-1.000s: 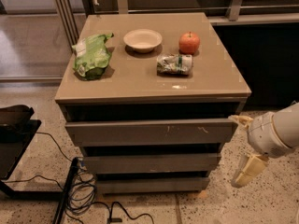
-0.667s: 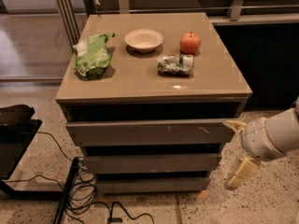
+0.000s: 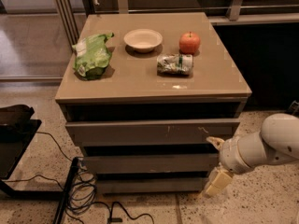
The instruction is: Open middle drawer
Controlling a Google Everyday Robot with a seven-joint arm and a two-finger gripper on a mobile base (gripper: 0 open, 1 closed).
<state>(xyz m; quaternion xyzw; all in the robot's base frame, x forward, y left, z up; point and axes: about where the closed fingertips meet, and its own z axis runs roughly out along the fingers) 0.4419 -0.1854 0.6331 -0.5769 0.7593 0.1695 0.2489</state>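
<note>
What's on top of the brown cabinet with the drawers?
A green bag, a white bowl, an apple and a crumpled packet sit on the cabinet top. Anything under the bag is covered. The open gripper is lower down, by the middle drawer.

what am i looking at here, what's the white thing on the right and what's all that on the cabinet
The white thing is a robot arm ending in a two-finger gripper. Its fingers are spread apart and hold nothing. It hangs at the right front corner of a drawer cabinet, about level with the middle drawer, which looks closed. The single picture looks down on the cabinet from the front. On top lie a green bag, a white bowl, an apple and a crumpled packet.
</note>
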